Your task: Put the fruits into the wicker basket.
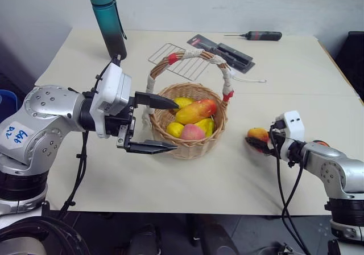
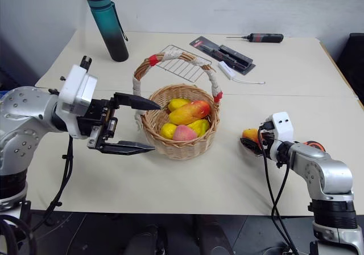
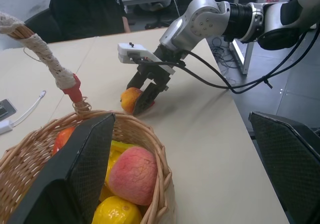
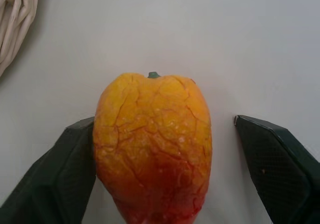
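With its fingers still apart around the small orange-red fruit lying on the bench, one pad touching and the other clear, the right end effector should centre before clamping so the fruit does not roll. Left end effector hovers open and empty beside the wicker basket, well apart from that fruit. Basket already holds mangoes, lemons and a peach; judged last pick, lift clear of the rim and handle.

Even soft indoor light, faint shadows, sharp focus, slight edge distortion
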`<control>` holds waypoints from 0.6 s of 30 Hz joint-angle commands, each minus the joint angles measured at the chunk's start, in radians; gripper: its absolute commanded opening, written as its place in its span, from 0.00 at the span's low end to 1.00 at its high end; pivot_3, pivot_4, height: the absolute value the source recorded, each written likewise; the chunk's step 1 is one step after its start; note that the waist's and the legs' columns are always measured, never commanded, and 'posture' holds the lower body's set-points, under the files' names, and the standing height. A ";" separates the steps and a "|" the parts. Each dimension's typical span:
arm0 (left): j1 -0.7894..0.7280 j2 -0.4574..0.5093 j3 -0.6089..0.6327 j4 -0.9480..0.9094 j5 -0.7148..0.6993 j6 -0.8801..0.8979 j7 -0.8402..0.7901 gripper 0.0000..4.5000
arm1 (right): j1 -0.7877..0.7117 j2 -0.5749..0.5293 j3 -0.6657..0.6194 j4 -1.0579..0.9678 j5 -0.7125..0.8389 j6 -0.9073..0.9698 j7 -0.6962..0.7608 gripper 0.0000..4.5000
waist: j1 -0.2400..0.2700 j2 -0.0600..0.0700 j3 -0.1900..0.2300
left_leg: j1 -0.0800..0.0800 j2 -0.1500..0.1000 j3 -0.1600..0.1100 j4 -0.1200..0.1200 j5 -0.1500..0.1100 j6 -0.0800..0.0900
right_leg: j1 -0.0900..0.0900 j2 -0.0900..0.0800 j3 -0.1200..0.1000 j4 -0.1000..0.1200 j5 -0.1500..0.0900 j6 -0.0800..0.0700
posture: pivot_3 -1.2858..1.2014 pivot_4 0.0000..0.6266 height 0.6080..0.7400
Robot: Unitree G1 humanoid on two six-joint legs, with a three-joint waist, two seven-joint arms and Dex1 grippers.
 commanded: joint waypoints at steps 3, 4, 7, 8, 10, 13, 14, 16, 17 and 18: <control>0.003 0.020 0.049 -0.026 -0.018 0.001 0.016 1.00 | 0.010 -0.031 -0.042 -0.096 0.055 -0.016 0.083 0.51 | -0.003 0.000 0.000 | 0.000 0.000 0.000 0.000 0.000 0.000 | 0.000 0.000 0.000 0.000 0.000 0.000 | 0.52 0.24 1.00; 0.009 0.024 0.056 -0.026 -0.018 0.002 0.019 1.00 | 0.020 -0.049 -0.060 -0.128 0.083 -0.017 0.122 0.46 | -0.002 0.000 0.000 | 0.000 0.001 0.000 -0.001 0.000 0.000 | 0.000 0.001 0.000 0.000 0.000 0.000 | 0.52 0.24 1.00; 0.028 0.040 0.082 -0.020 -0.018 0.004 0.028 1.00 | 0.058 -0.126 -0.109 -0.260 0.202 -0.018 0.282 0.45 | 0.000 0.001 0.000 | 0.000 0.001 -0.001 -0.001 0.000 0.000 | 0.000 0.001 -0.001 0.001 0.000 0.000 | 0.52 0.24 1.00; 0.037 0.049 0.093 -0.015 -0.016 0.004 0.028 1.00 | 0.050 -0.143 -0.127 -0.302 0.262 0.011 0.308 0.45 | -0.001 0.001 0.000 | 0.000 0.001 -0.001 -0.001 0.000 0.000 | 0.000 0.001 -0.001 0.000 0.000 0.000 | 0.52 0.24 1.00; 0.053 0.065 0.110 -0.007 -0.011 0.001 0.025 1.00 | -0.001 -0.146 -0.146 -0.350 0.356 0.059 0.300 0.45 | -0.004 0.000 0.000 | 0.001 0.001 -0.001 -0.001 -0.001 0.002 | 0.000 0.001 -0.001 0.001 0.000 0.000 | 0.52 0.24 1.00; 0.065 0.080 0.124 0.003 -0.007 -0.004 0.021 1.00 | -0.130 -0.098 -0.115 -0.368 0.433 0.107 0.213 0.45 | -0.008 0.000 0.001 | 0.001 0.001 -0.001 0.000 -0.001 0.002 | 0.001 0.001 -0.001 0.001 0.000 0.000 | 0.52 0.24 1.00; 0.063 0.082 0.123 0.004 -0.006 -0.005 0.022 1.00 | -0.179 -0.073 -0.081 -0.368 0.428 0.112 0.178 0.45 | -0.006 0.000 0.001 | 0.001 0.001 -0.001 0.000 -0.001 0.002 | 0.001 0.001 -0.001 0.001 0.000 0.000 | 0.52 0.24 1.00; 0.057 0.083 0.118 0.005 -0.005 -0.008 0.022 1.00 | -0.257 -0.023 -0.005 -0.363 0.387 0.112 0.111 0.45 | -0.006 0.000 0.001 | 0.001 0.001 -0.001 0.000 -0.001 0.002 | 0.000 0.001 -0.001 0.001 0.000 -0.001 | 0.52 0.24 1.00; 0.053 0.082 0.115 0.005 -0.004 -0.010 0.022 1.00 | -0.282 -0.004 0.027 -0.357 0.364 0.108 0.086 0.45 | -0.005 0.000 0.000 | 0.001 0.001 -0.001 0.000 -0.001 0.002 | 0.000 0.000 -0.001 0.000 0.000 -0.001 | 0.52 0.24 1.00; 0.051 0.082 0.112 0.005 -0.004 -0.012 0.020 1.00 | -0.302 0.020 0.057 -0.347 0.343 0.110 0.056 0.45 | -0.004 0.000 0.000 | 0.000 0.001 -0.001 0.000 -0.001 0.002 | 0.000 0.000 -0.001 0.000 0.000 -0.001 | 0.52 0.24 1.00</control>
